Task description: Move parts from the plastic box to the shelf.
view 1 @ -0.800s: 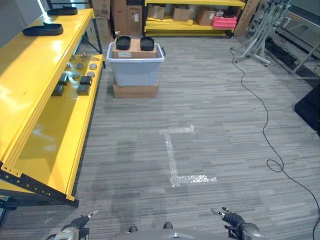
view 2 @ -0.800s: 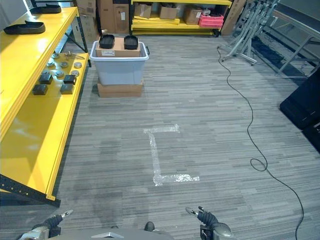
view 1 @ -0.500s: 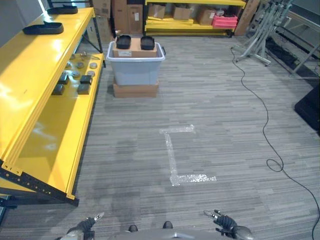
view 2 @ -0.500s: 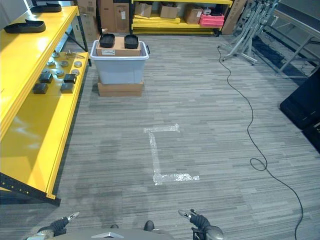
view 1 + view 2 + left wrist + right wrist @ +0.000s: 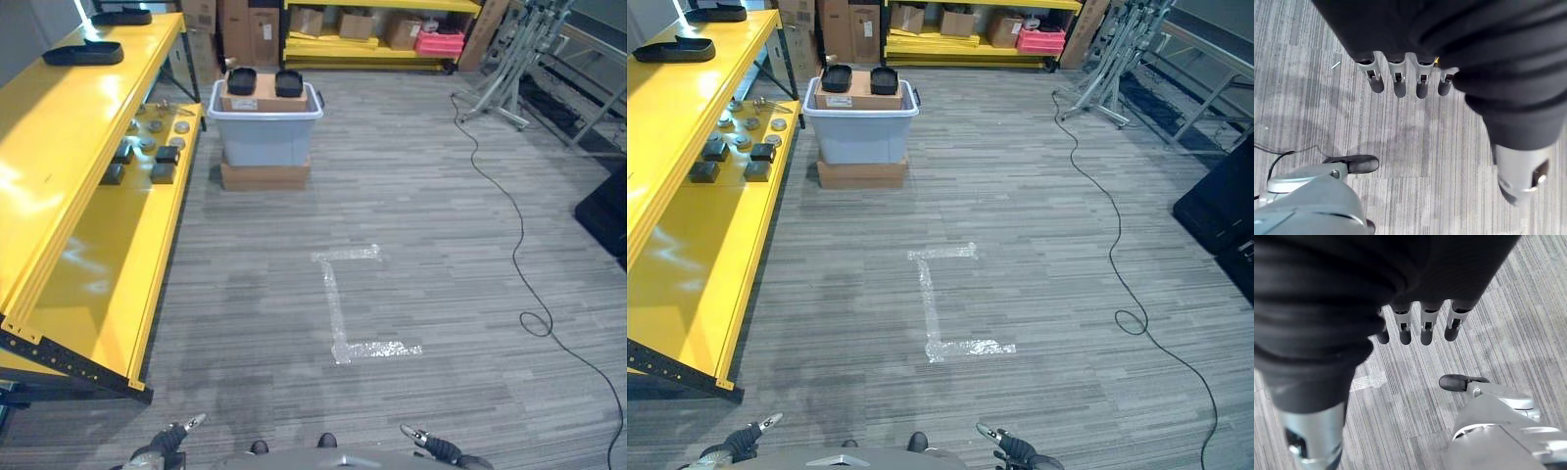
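The grey plastic box (image 5: 265,137) stands far ahead on a flat cardboard box. A cardboard carton with two black parts (image 5: 242,81) rests across its top. The yellow shelf (image 5: 69,147) runs along the left. Its lower level holds several small dark and round parts (image 5: 157,162), and black trays (image 5: 83,54) lie on its top level. My left hand (image 5: 171,439) and right hand (image 5: 431,447) hang low at the near edge, far from the box. In the wrist views the left hand (image 5: 1399,81) and right hand (image 5: 1422,325) have straight fingers over the carpet and hold nothing.
A silver tape mark (image 5: 343,304) lies on the grey carpet ahead. Metal stands (image 5: 519,59) are at the back right, and a dark object (image 5: 607,211) sits at the right edge. A far yellow rack (image 5: 372,44) holds cartons and a pink crate.
Both hands are still low at the near edge of the eye views, and the right hand has drawn inward. The box and shelf have not moved.
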